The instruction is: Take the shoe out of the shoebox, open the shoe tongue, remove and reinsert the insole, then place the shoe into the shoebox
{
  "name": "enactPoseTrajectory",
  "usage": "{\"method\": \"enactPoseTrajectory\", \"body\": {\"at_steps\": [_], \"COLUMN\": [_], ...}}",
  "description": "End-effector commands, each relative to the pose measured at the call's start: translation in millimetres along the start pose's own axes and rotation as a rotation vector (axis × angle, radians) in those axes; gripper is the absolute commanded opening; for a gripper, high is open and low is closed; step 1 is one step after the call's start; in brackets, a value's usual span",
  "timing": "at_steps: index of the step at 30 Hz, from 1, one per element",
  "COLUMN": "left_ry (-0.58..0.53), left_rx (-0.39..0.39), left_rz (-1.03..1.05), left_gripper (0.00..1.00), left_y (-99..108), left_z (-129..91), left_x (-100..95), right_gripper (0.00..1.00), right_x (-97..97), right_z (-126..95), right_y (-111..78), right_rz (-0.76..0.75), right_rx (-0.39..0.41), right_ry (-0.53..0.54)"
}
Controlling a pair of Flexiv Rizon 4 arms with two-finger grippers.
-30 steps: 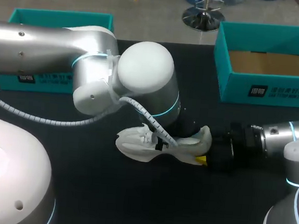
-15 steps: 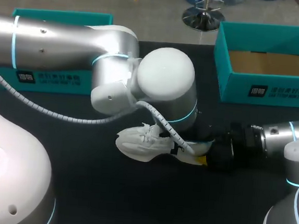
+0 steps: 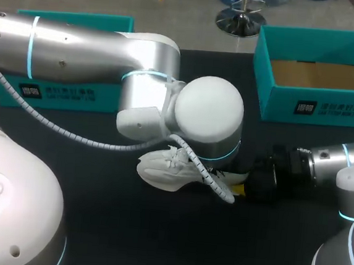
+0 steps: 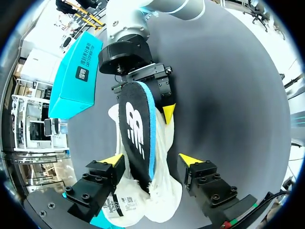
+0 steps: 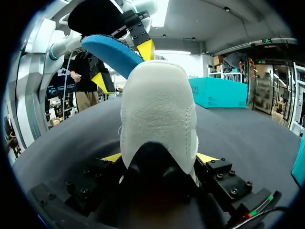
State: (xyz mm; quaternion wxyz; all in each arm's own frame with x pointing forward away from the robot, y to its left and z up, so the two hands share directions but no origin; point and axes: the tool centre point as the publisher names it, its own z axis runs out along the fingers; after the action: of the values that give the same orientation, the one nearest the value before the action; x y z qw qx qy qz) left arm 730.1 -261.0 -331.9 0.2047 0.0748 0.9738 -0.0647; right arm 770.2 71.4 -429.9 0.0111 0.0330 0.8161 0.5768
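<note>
A white shoe [image 3: 160,168] lies on the black table, toe to the left, mostly under my left arm. My right gripper [image 3: 253,184] comes in from the right and is shut on the heel of the shoe [image 5: 157,114], with a yellow tip on each side of it [image 5: 159,157]. The black insole [image 4: 136,133] with its blue edge stands in the shoe's mouth [image 4: 167,200]. It sits between the fingers of my open left gripper [image 4: 152,160], and one finger stands clear of it. From the right wrist, the blue insole [image 5: 109,51] rises above the heel.
The open teal shoebox [image 3: 315,108] stands at the back right with nothing in it. A second teal box part [image 3: 56,91] sits at the back left, partly behind my left arm. A white cable [image 3: 71,139] hangs from that arm beside the shoe.
My left arm has swung to the right over the shoe and lowered the insole toward the heel. Its gripper has gone from shut to open. The right arm has kept still.
</note>
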Motion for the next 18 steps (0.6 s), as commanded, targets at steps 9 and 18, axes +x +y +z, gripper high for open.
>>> {"method": "enactPoseTrajectory", "body": {"at_steps": [9, 18], "left_ry": [-0.025, -0.042], "left_rx": [0.007, 0.037], "left_rz": [-0.035, -0.05], "left_gripper": [0.42, 0.4], "left_y": [-2, -9], "left_z": [7, 15], "left_x": [-3.9, -10.0], "right_gripper": [0.0, 0.0], "right_x": [-0.7, -0.7], "right_z": [3, 3], "right_y": [-2.4, -2.4], "right_rz": [0.001, 0.001], "right_rx": [0.004, 0.004], "right_ry": [-0.002, -0.002]}}
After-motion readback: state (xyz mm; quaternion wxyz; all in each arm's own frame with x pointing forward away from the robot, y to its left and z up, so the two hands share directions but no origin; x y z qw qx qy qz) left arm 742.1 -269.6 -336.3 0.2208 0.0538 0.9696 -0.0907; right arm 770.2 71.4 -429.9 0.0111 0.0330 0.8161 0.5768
